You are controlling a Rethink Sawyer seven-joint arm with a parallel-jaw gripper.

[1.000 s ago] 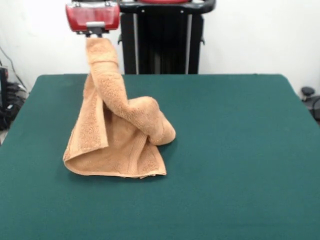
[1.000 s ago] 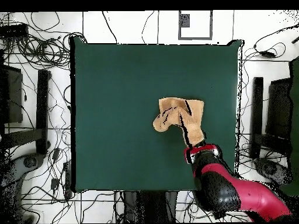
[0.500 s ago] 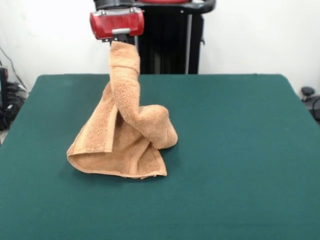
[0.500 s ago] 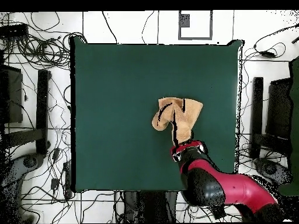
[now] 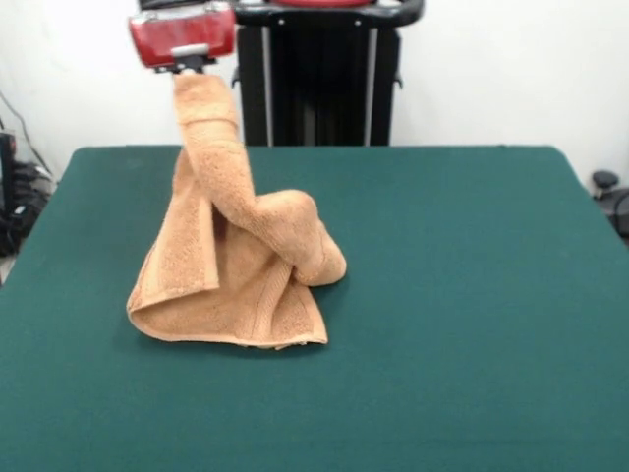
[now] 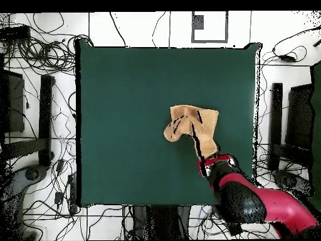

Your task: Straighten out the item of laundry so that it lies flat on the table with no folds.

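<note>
- Gripper: you see its red housing at the upper left of the front view, raised well above the counter; in the overhead view the gripper sits at the end of the red and black arm, which enters from the lower right.
- Fingers: they are clenched on one corner of the towel, which hangs directly beneath the housing; the tips themselves are hidden by the cloth.
- Towel, upper part: from the grasped corner a rope-like twisted column of orange-tan terry cloth slopes down and to the right in the front view, ending in a rounded bulge that rests on the counter.
- Towel, lower part: the rest lies bunched and doubled on the green surface, with a folded edge facing the camera and a woven band visible near that edge. It is not flat.
- Position, overhead view: you find the towel right of the counter's centre, nearer the right edge than the left, with the lifted strand running toward the gripper.
- Surroundings: a black pedestal stands behind the counter; cables lie on the floor around it.
</note>
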